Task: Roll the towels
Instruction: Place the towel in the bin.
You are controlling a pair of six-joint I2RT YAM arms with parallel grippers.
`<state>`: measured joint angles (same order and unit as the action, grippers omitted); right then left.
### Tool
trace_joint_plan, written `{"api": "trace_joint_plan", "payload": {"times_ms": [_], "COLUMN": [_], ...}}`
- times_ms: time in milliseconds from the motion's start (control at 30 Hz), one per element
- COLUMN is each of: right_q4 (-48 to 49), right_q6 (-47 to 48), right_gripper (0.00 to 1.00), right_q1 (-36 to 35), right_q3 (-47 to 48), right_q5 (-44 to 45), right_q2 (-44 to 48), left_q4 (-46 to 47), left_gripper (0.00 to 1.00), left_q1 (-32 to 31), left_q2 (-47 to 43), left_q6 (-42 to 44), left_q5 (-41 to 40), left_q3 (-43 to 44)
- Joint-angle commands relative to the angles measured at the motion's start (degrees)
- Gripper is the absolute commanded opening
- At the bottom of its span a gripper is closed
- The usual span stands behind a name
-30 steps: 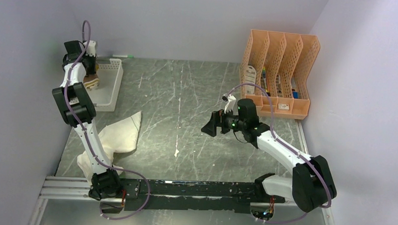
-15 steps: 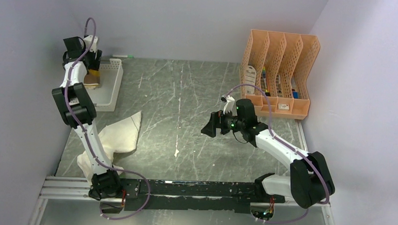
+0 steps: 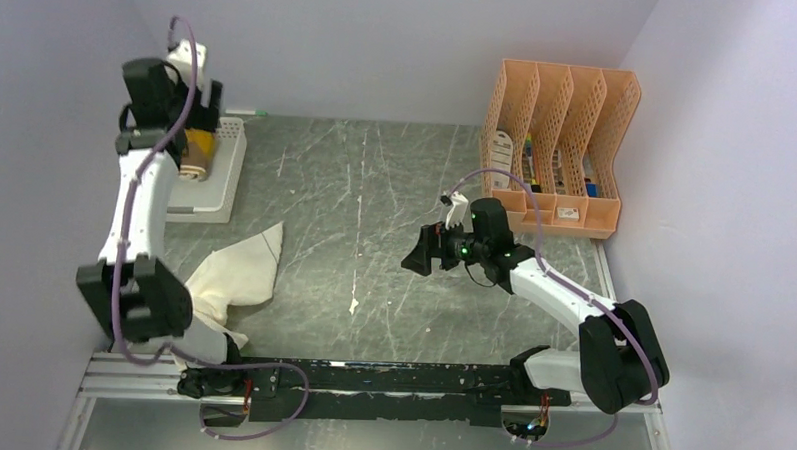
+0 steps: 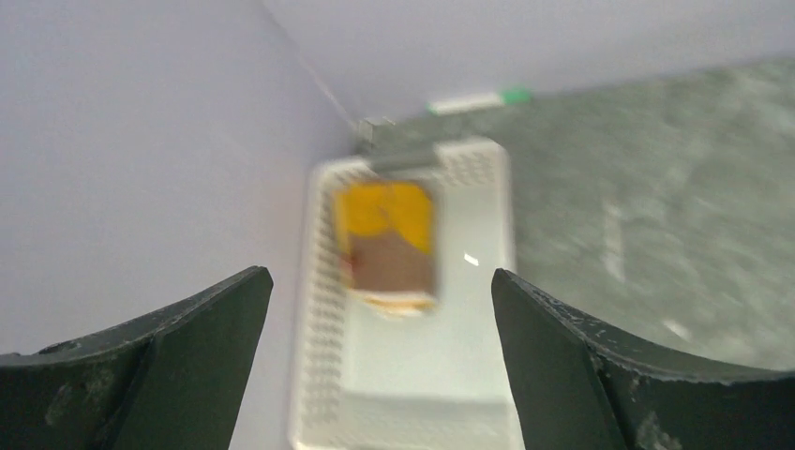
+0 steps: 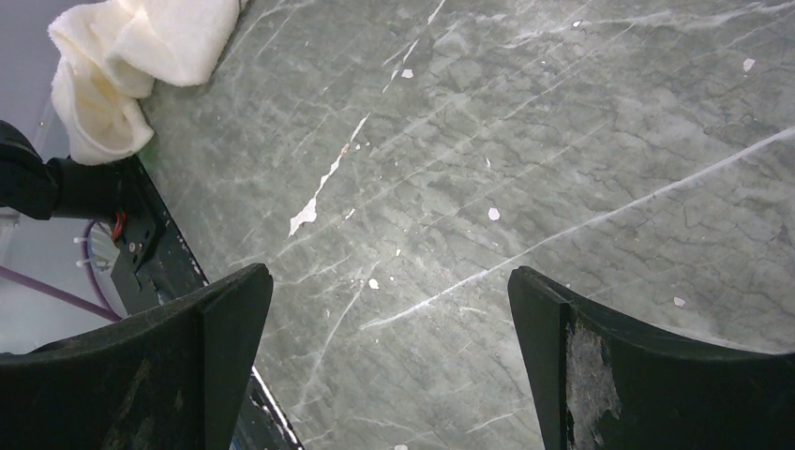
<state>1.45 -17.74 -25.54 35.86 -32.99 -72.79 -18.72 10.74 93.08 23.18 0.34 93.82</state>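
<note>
Far left, raised above a white perforated plastic basket (image 4: 314,309): left gripper (image 4: 380,277), jaws spread wide, gripping nothing. Inside the basket, toward its far end: rolled mustard-yellow and brown towel (image 4: 389,246). Nearer, at the left of the grey marbled tabletop (image 3: 376,184): crumpled cream-white towel (image 3: 238,274), unrolled. Mid-table, above the surface: right gripper (image 5: 389,281), fully parted, empty. Far right: orange slotted file rack (image 3: 563,131).
</note>
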Motion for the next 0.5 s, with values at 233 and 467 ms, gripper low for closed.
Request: {"api": "trace_joint_plan", "payload": {"times_ms": [233,467], "right_q4": [1.07,0.27], "right_q6": [-0.02,0.29], "right_gripper": [1.0,1.0], "right_q1": [-2.01,-2.41], "right_q3": [-0.87,-0.18], "right_q5": [1.6,2.23], "right_q2": [1.44,2.6], "left_q4": [-10.1,-2.41], "left_gripper": [0.99,0.99], "left_q1": [-23.32,-26.65], "left_q2": [-17.38,-15.32], "left_q6": [-38.15,-51.69], "left_q5": [-0.57,-6.71], "left_q3": [-40.73,-51.3]}}
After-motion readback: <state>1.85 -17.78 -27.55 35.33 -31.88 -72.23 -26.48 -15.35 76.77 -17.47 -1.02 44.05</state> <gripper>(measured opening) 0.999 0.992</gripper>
